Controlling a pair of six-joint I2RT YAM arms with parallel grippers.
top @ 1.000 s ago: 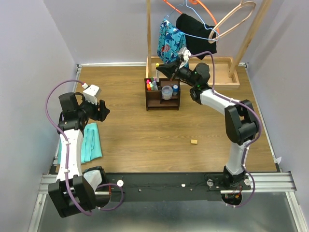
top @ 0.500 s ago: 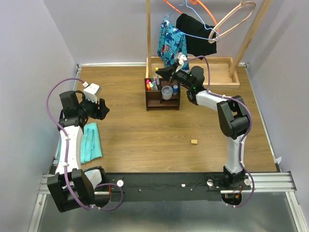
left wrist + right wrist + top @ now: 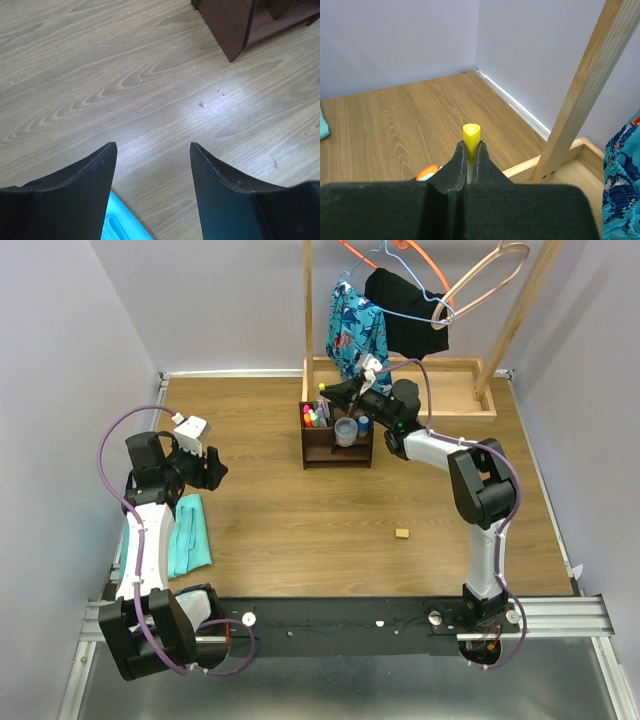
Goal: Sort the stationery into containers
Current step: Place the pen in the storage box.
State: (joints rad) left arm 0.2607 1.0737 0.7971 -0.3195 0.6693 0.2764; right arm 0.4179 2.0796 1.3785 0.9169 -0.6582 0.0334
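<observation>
so the right fingers (image 3: pixel 456 162) are pinched shut on the yellow-capped marker (image 3: pixel 471 134) just above the organizer (image 3: pixel 337 445), left fingers (image 3: pixel 87 172) open and empty, and a tilted release probably bounces it off the crowded markers (image 3: pixel 315 418) onto the desk (image 3: pixel 280 510).

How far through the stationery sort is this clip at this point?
Done: several markers and the clear tub sit in the dark organizer. In hand: the right gripper is shut on a yellow-capped marker, close by the organizer. Left: the tan eraser lies on the table; the left gripper hangs open, empty.
</observation>
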